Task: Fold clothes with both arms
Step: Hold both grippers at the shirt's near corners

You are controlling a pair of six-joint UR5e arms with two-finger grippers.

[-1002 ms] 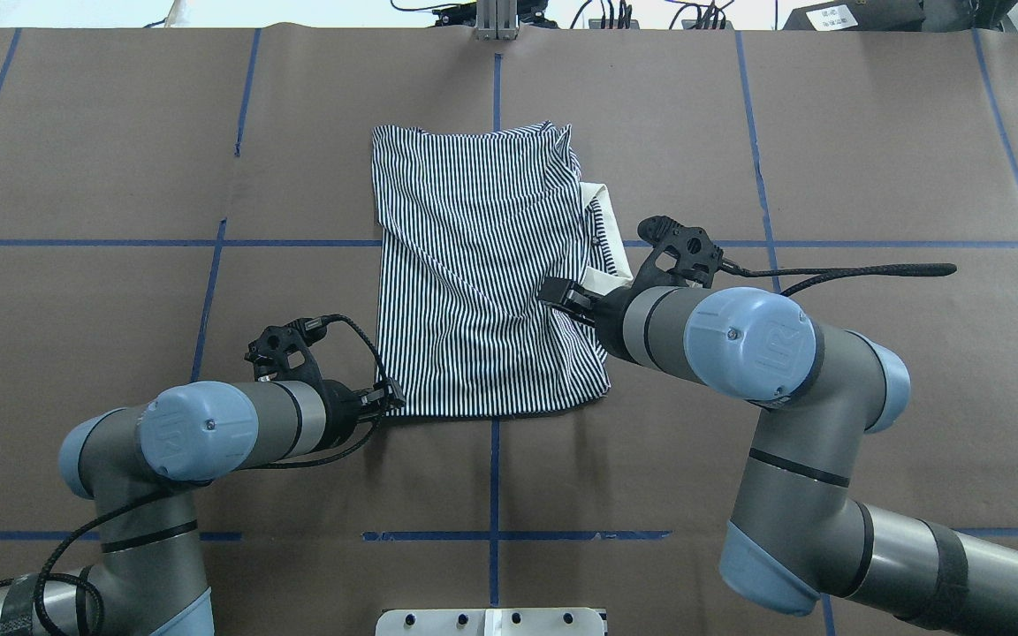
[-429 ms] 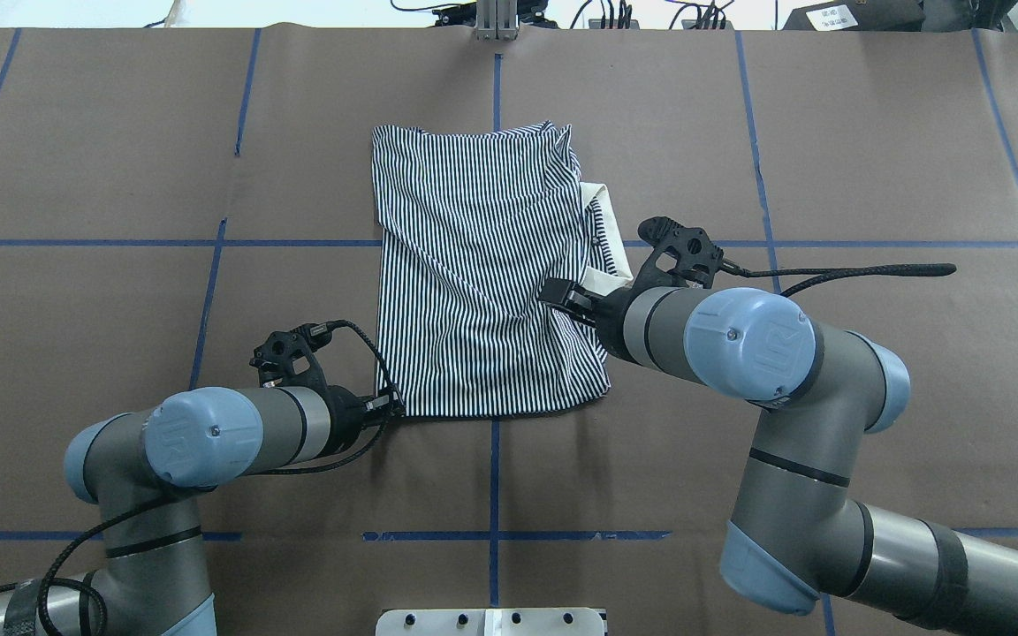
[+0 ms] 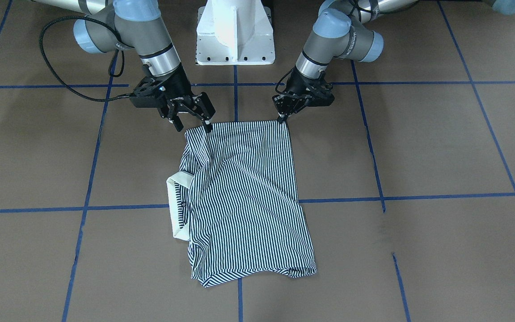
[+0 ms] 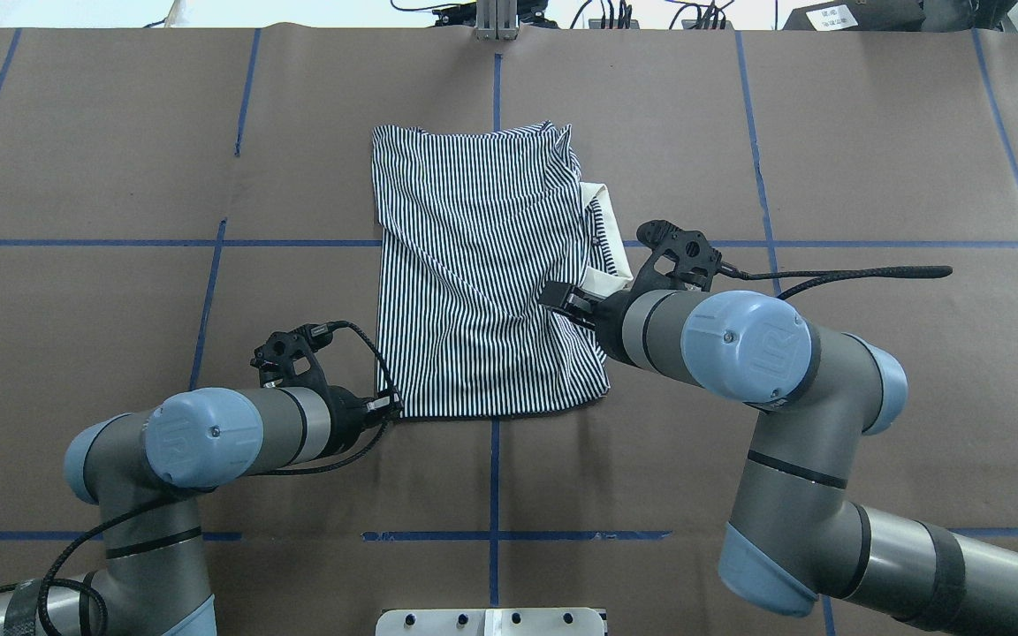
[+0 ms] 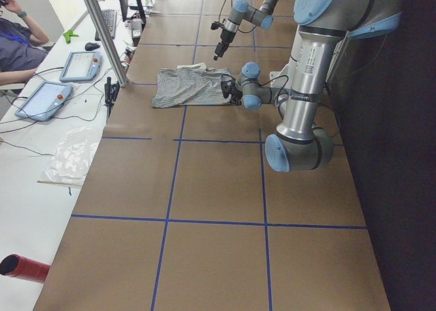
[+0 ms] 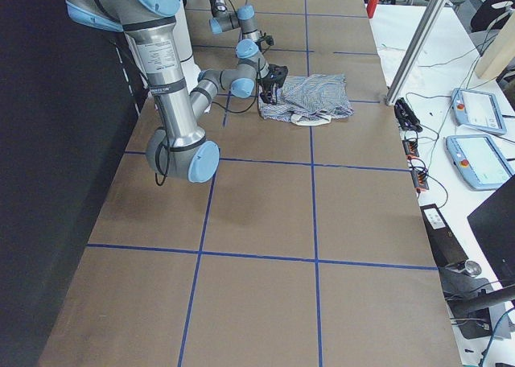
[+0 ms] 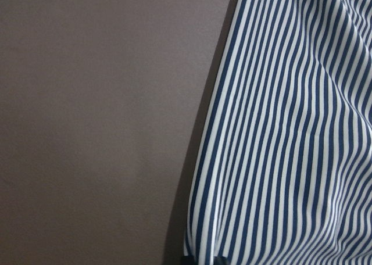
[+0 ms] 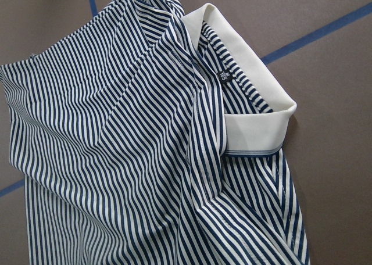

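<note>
The striped polo shirt (image 3: 244, 197) lies folded into a rough rectangle at the table's middle (image 4: 474, 265), its cream collar (image 4: 606, 230) sticking out on my right side. My left gripper (image 3: 280, 118) sits low at the shirt's near left corner (image 4: 392, 406), fingers pinched on the hem; its wrist view shows the striped edge (image 7: 290, 131) against brown paper. My right gripper (image 3: 190, 118) is open and empty, hovering above the shirt's near right part (image 4: 559, 296). Its wrist view looks down on the collar (image 8: 256, 102) and folds.
The white pedestal base (image 3: 235, 31) stands at the near table edge between the arms. Blue tape lines (image 4: 496, 79) grid the brown paper. A black cable (image 4: 862, 274) trails right of the right wrist. Tablets (image 5: 75, 65) and a metal post (image 5: 102, 31) lie beyond the far edge.
My left gripper slid slightly toward the near edge and closed on the shirt's near left corner. The right arm shifted only slightly. The shirt has not moved.
</note>
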